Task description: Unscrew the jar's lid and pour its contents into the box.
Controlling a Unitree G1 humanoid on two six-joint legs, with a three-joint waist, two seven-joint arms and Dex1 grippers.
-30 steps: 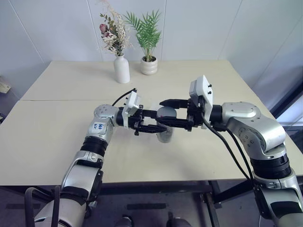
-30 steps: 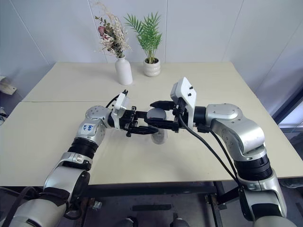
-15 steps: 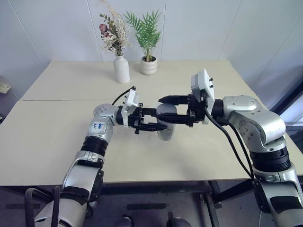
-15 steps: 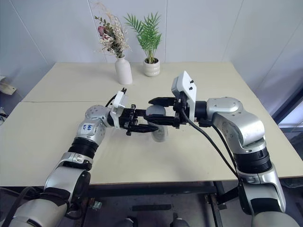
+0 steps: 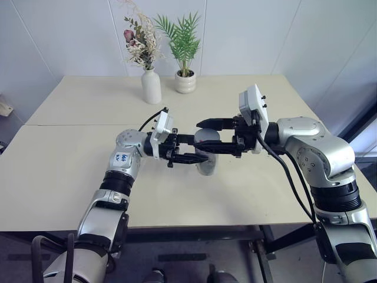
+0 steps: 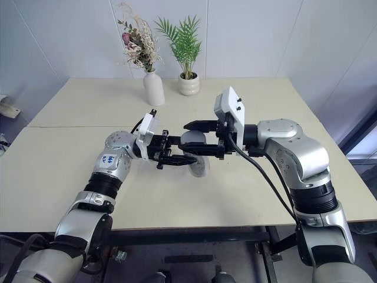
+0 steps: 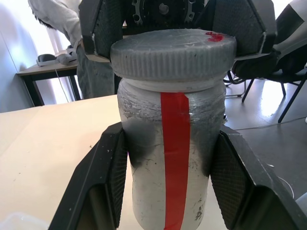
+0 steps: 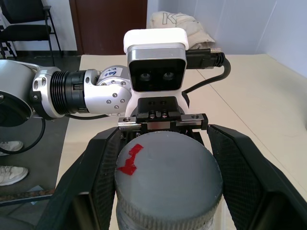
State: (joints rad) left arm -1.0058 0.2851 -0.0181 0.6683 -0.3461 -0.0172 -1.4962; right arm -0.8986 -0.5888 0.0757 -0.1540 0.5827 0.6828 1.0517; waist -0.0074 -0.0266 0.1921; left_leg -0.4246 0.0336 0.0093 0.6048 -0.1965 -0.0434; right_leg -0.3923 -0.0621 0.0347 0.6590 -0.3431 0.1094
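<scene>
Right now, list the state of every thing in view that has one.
jar: upright, held above the table, clamped by left gripper.
lid: still on the jar, clamped by right gripper.
left gripper: shut on jar.
right gripper: shut on lid.

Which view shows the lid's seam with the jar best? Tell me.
The left wrist view: the lid sits side-on atop the jar, the seam plain, right fingers on its rim. The right wrist view shows its flat top with a red mark. In the eye views, fingers mostly hide it.

grey jar (image 7: 172, 163) red-striped, grey lid (image 8: 168, 175)
</scene>
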